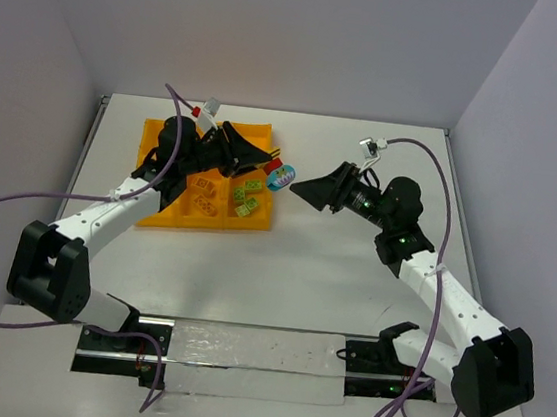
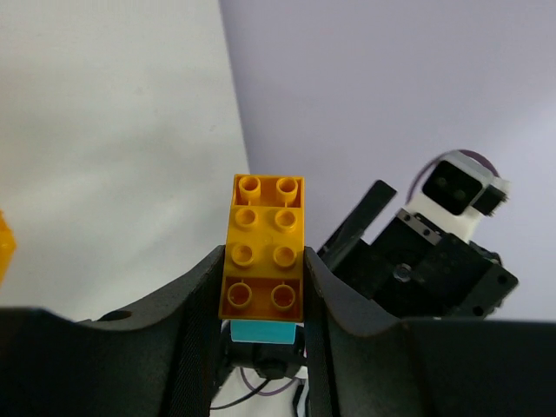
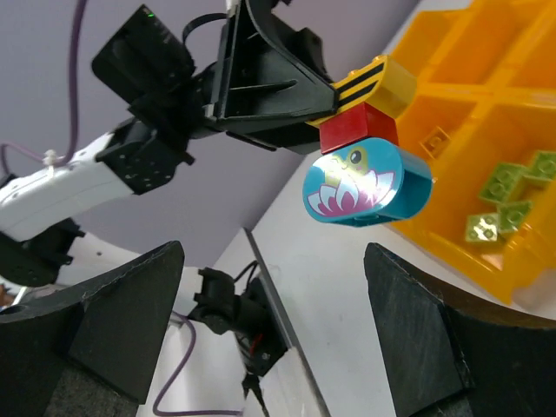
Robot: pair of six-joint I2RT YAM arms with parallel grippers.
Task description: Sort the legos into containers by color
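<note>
My left gripper (image 1: 264, 157) is shut on a stacked lego piece (image 1: 279, 173) and holds it in the air just past the right edge of the orange-yellow tray (image 1: 187, 220). In the left wrist view the fingers (image 2: 195, 304) clamp the yellow brick (image 2: 265, 252), with a light blue part (image 2: 261, 331) behind it. The right wrist view shows the stack as a striped yellow brick (image 3: 373, 82), a red brick (image 3: 358, 130) and a rounded blue brick with a flower print (image 3: 365, 187). My right gripper (image 1: 301, 189) is open and empty, facing the stack from the right, a little apart.
Lime green bricks (image 1: 247, 197) lie in a right tray compartment and show in the right wrist view (image 3: 512, 187). Yellow bricks (image 1: 206, 192) lie in a middle compartment. A clear plate on a metal rail (image 1: 251, 361) spans the near edge. Purple cables trail from both arms.
</note>
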